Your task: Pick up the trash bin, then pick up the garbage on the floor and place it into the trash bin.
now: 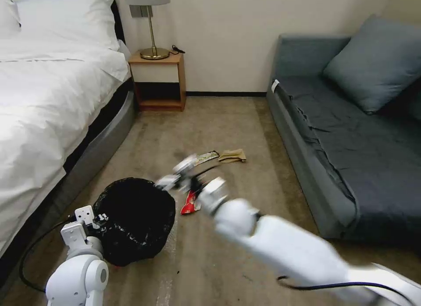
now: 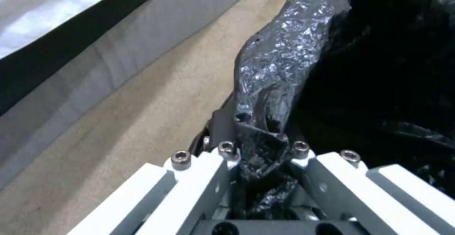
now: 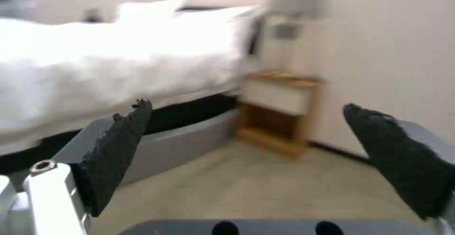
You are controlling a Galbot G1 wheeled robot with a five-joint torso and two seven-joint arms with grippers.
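The trash bin [image 1: 133,218], lined with a crinkly black bag, sits low at the left beside the bed. My left gripper [image 1: 90,218] is shut on its near rim; the left wrist view shows the bag's edge [image 2: 284,68] pinched in the left gripper [image 2: 258,149]. My right arm is blurred, and the right gripper [image 1: 175,172] hovers just past the bin's far right rim. In the right wrist view the right gripper [image 3: 246,107] is open with nothing between its fingers. Garbage lies on the floor: a red-white wrapper [image 1: 189,204], a long yellowish wrapper [image 1: 206,157] and a tan paper bag [image 1: 232,155].
A white bed [image 1: 48,100] runs along the left and a grey sofa [image 1: 351,135] along the right. A wooden nightstand [image 1: 158,80] with a lamp [image 1: 151,25] stands at the back wall. Tan carpet [image 1: 219,122] lies open between them.
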